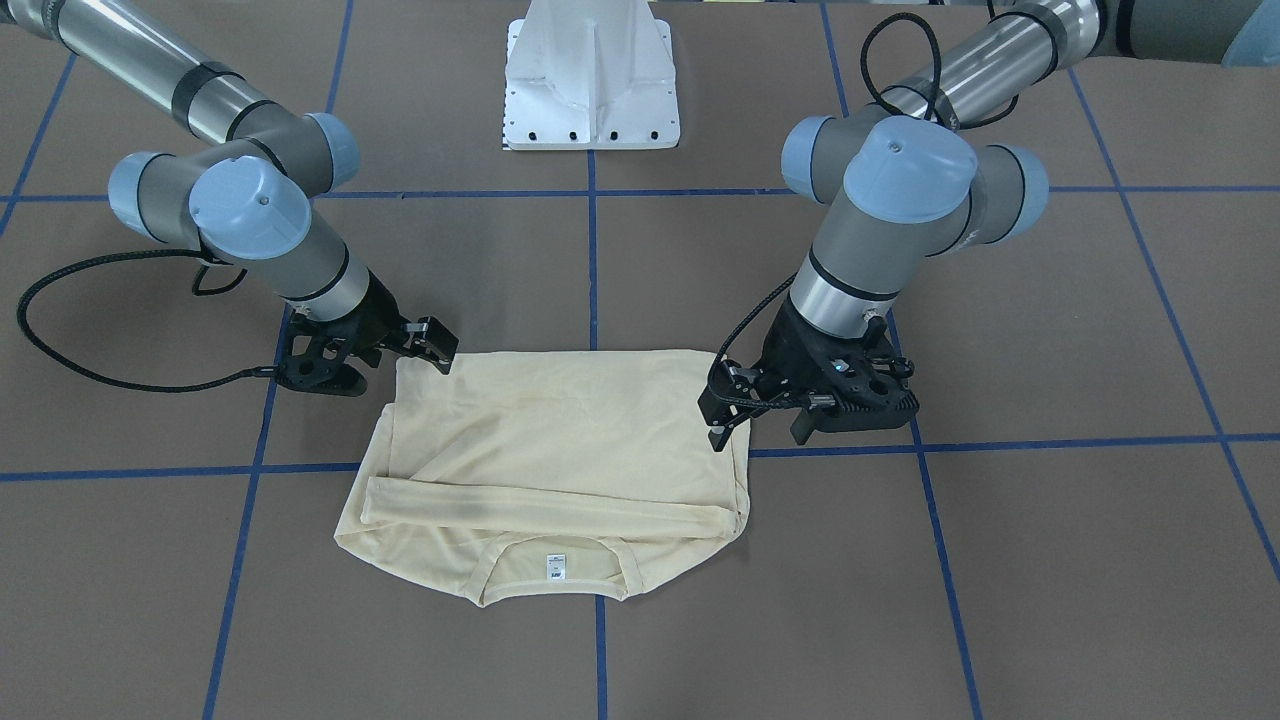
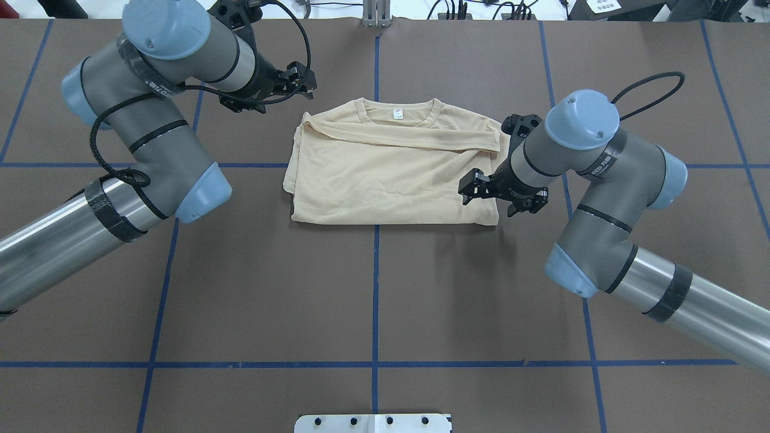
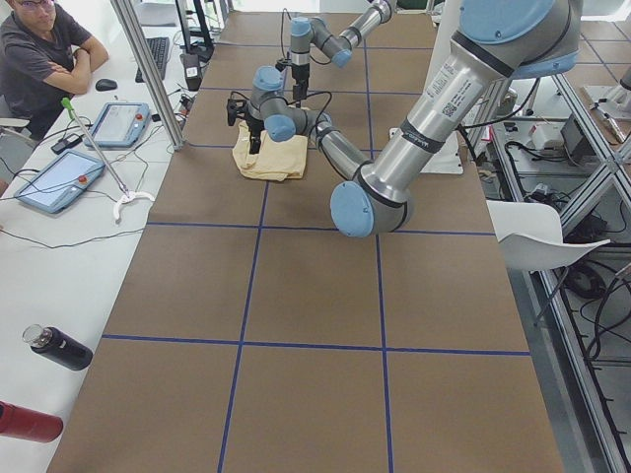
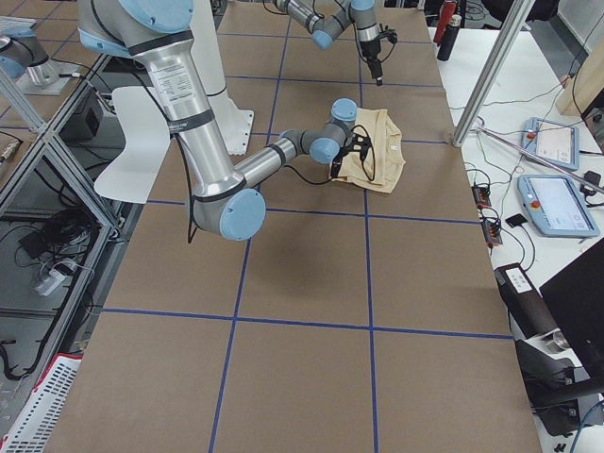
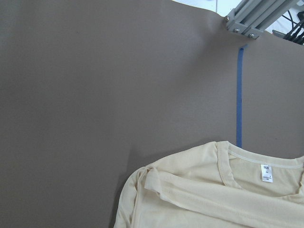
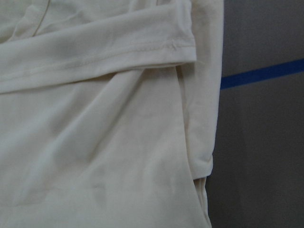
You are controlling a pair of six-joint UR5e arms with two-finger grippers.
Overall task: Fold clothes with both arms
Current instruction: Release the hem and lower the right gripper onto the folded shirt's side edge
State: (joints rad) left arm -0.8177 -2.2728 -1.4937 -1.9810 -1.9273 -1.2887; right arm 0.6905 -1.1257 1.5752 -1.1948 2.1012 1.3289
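Where the brown bench (image 2: 373, 288) fills the overhead view, the left arm (image 2: 150, 138) and right arm (image 2: 601, 180) reach in from either side of the cream shirt (image 2: 385, 180). The shirt lies flat at the bench's middle, folded to a rough rectangle with its collar (image 2: 398, 106) away from the robot. The left tool (image 2: 301, 81) hangs off the collar-side corner, fingers apart and grasping nothing. Only the right side view shows how high it stands, well clear of the cloth, and its wrist camera agrees, with the shirt's shoulder far below and ahead of it. The right tool (image 2: 472, 187) sits low at the opposite side, near the hem corner, likewise released with a gap between its fingers; whether they touch the cloth I cannot tell. Neither wrist view shows any finger. Close beneath the right tool, its camera picks out what the wide views blur: a sleeve (image 6: 95, 47) folded across the body, its stitched cuff (image 6: 183, 45) ending just short of the shirt's edge, with a blue tape line (image 6: 266, 75) beyond. The small white neck label (image 2: 397, 113) shows inside the collar.
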